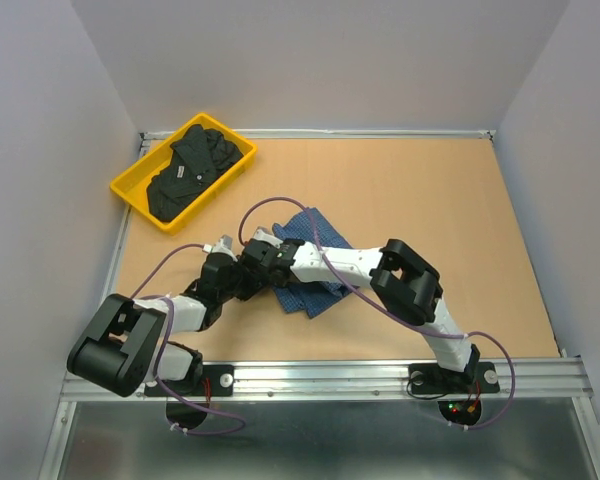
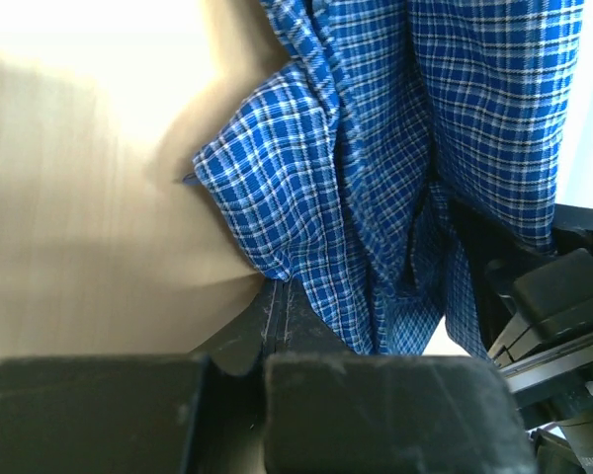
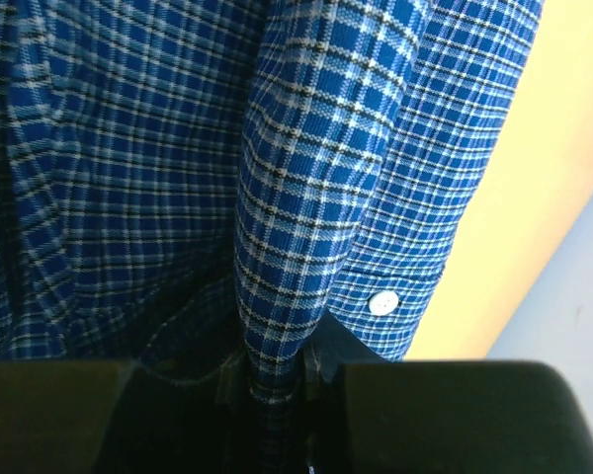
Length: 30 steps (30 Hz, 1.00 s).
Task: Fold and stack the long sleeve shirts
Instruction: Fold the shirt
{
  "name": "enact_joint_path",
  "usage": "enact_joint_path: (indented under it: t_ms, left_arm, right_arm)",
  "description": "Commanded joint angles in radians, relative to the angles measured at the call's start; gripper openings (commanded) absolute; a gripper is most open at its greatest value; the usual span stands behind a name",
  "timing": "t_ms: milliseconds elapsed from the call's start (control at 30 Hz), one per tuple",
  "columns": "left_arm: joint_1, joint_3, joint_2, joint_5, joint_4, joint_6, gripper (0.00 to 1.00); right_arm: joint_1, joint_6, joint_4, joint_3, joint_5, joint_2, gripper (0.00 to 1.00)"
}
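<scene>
The left fingers (image 2: pixel 395 415) and right fingers (image 3: pixel 455 415) both pinch the blue shirt (image 1: pixel 310 298). It looks soft and floppy, so its edges seem best to hold.

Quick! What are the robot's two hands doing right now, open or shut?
The left gripper is shut, pinching the blue checked shirt.
The right gripper is shut on a fold of the same shirt.
</scene>
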<state>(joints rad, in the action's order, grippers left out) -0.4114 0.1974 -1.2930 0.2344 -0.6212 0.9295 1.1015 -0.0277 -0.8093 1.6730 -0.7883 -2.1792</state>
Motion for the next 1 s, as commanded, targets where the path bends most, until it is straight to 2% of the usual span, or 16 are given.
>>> enact_joint_path:
  t_ms: [0, 100, 200, 367, 400, 467, 500, 567, 600, 633, 700, 767, 967]
  left_arm:
    - [-0.004, -0.018, 0.008, -0.009, -0.048, 0.011, 0.00]
    - [-0.004, -0.023, 0.008, -0.012, -0.049, 0.015, 0.00]
    - [-0.004, -0.026, 0.011, -0.014, -0.054, 0.019, 0.00]
    - [-0.004, -0.030, 0.015, -0.015, -0.054, 0.025, 0.00]
    - [-0.004, -0.032, 0.015, -0.015, -0.054, 0.023, 0.00]
    - [-0.004, -0.032, 0.015, -0.015, -0.054, 0.025, 0.00]
    - [-0.004, -0.030, 0.015, -0.015, -0.055, 0.023, 0.00]
    - [-0.006, -0.032, 0.015, -0.012, -0.055, 0.023, 0.00]
    - [-0.006, -0.032, 0.015, -0.012, -0.055, 0.025, 0.00]
    - [-0.006, -0.032, 0.018, -0.010, -0.055, 0.023, 0.00]
    - [-0.006, -0.035, 0.024, -0.010, -0.054, 0.023, 0.00]
    - [-0.006, -0.036, 0.029, -0.010, -0.055, 0.026, 0.00]
    - [-0.006, -0.035, 0.035, -0.006, -0.054, 0.029, 0.00]
  right_arm:
    - [0.018, 0.061, -0.018, 0.053, 0.052, 0.012, 0.24]
    - [0.023, 0.078, -0.018, 0.060, 0.110, 0.039, 0.30]
    - [0.023, 0.098, -0.018, 0.070, 0.182, 0.079, 0.41]
    - [0.023, 0.147, -0.016, 0.085, 0.216, 0.125, 0.41]
    - [0.023, 0.152, -0.016, 0.085, 0.216, 0.130, 0.40]
    - [0.023, 0.155, -0.013, 0.083, 0.216, 0.131, 0.29]
    - [0.023, 0.156, -0.013, 0.082, 0.218, 0.130, 0.20]
    - [0.023, 0.163, -0.013, 0.080, 0.218, 0.127, 0.09]
    - [0.023, 0.166, -0.014, 0.080, 0.219, 0.130, 0.09]
    - [0.023, 0.170, -0.014, 0.080, 0.221, 0.133, 0.03]
    - [0.023, 0.170, -0.013, 0.080, 0.216, 0.142, 0.01]
    - [0.023, 0.167, -0.014, 0.080, 0.218, 0.150, 0.01]
    - [0.023, 0.187, -0.011, 0.080, 0.245, 0.119, 0.28]
